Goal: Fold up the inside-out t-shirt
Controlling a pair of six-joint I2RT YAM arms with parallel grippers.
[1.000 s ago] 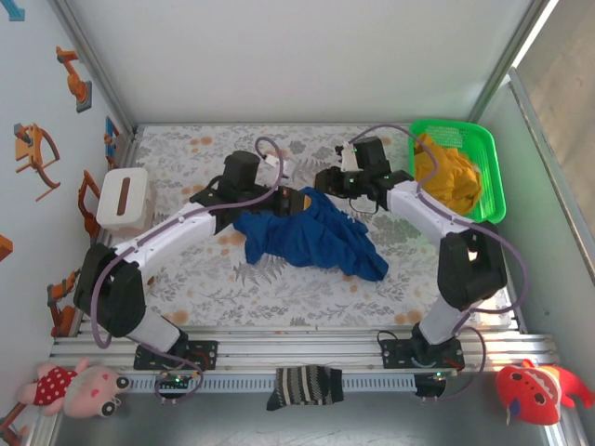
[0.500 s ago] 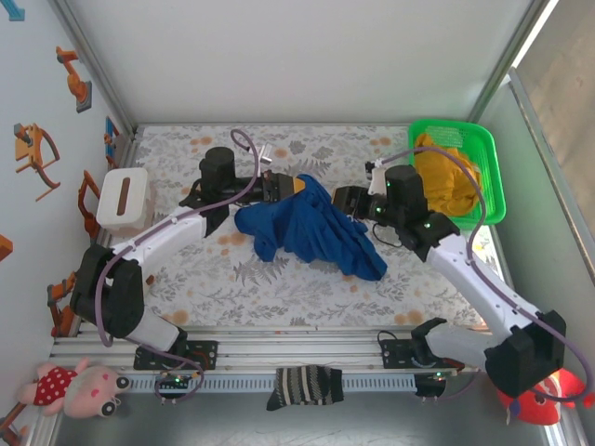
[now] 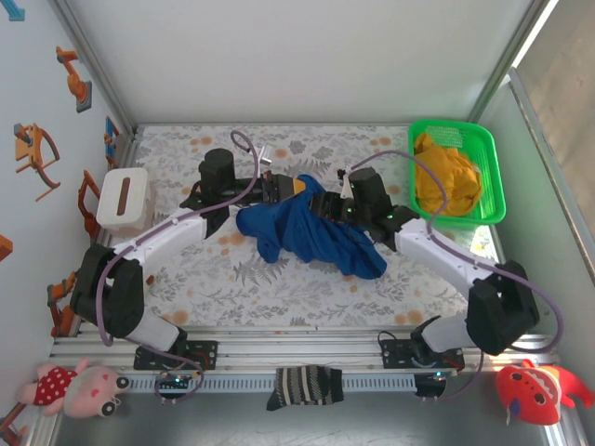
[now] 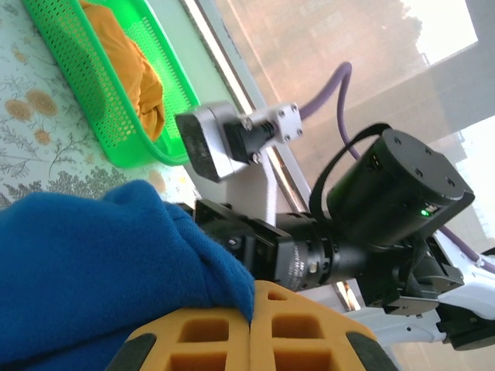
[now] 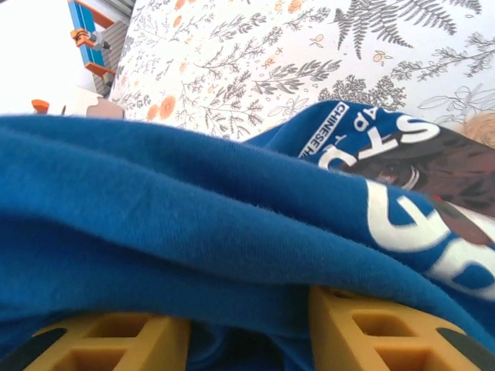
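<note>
The inside-out t-shirt (image 3: 307, 232) lay bunched in the middle of the bench (image 3: 186, 269). The left gripper (image 4: 251, 328) was clamped on a thin fold; the right gripper (image 5: 249, 340) gaped, with cloth sagging between its pads. Pulling now would likely slip that shallow pinch

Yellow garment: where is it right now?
Top view: the yellow garment is heaped in the green basket at the far right corner of the table.

Green basket (image 3: 491, 167) right, white box (image 3: 124, 197) left, t-shirt (image 3: 307, 232) mid-table; near tabletop (image 3: 279, 288) open
</note>
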